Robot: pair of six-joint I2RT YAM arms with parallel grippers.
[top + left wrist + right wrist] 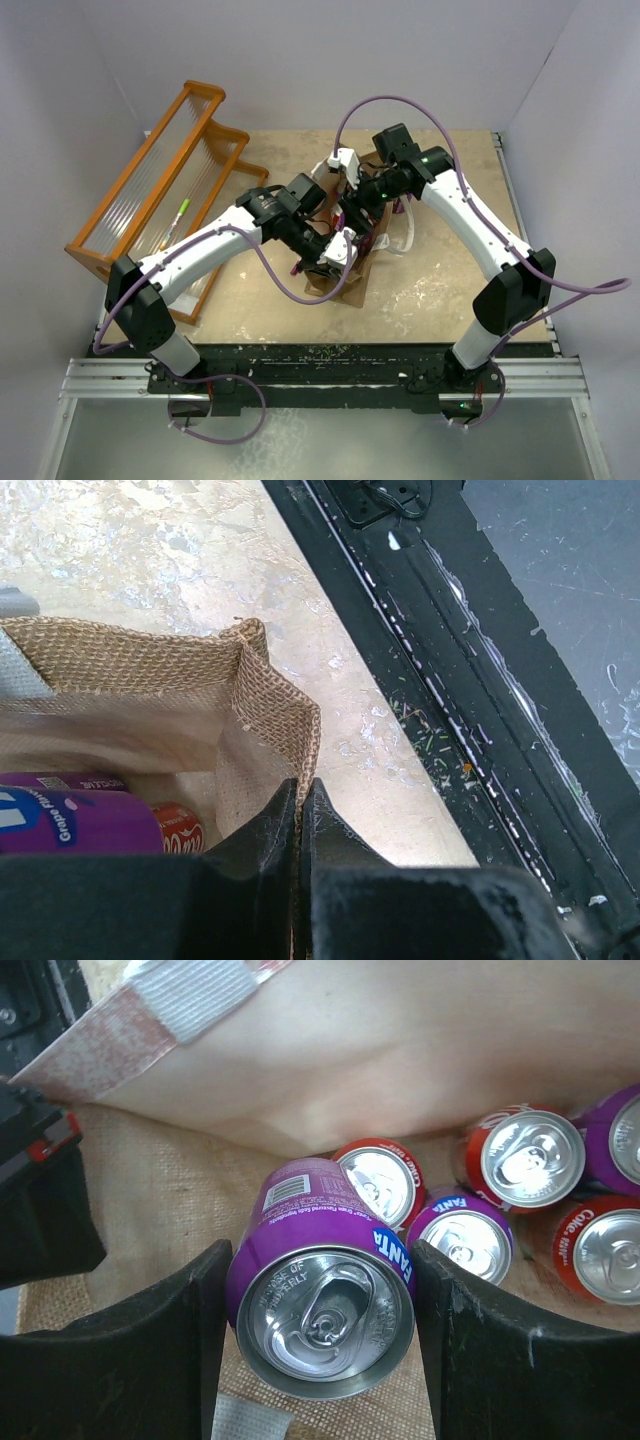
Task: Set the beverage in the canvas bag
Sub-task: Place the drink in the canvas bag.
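Grips a purple aluminium Fanta can between the two black fingers of the right end effector, one finger pressed against each side of the body. Shows its silver pull-tab lid to the wrist camera, with white lettering on a blue patch near the rim and a barcode panel further down the purple wall. Hangs over the inside of the tan woven canvas bag, with coarse burlap weave to the left of the fingers and the pale smooth lining just beyond the fingertips.

Past the fingertips, deeper in the bag: upright red cola cans and another purple Fanta can, packed close together. Beyond and to the left, a white woven handle strap sewn to the rim.

Left end effector pressed together, pinching the bag's burlap wall at a corner of the rim, which rises straight ahead of the fingertips. To its left, down inside, a purple grape can lying on its side beside a red can. Beyond and to its right, the pale scuffed table.

Well to the left of both end effectors, an orange slatted rack.
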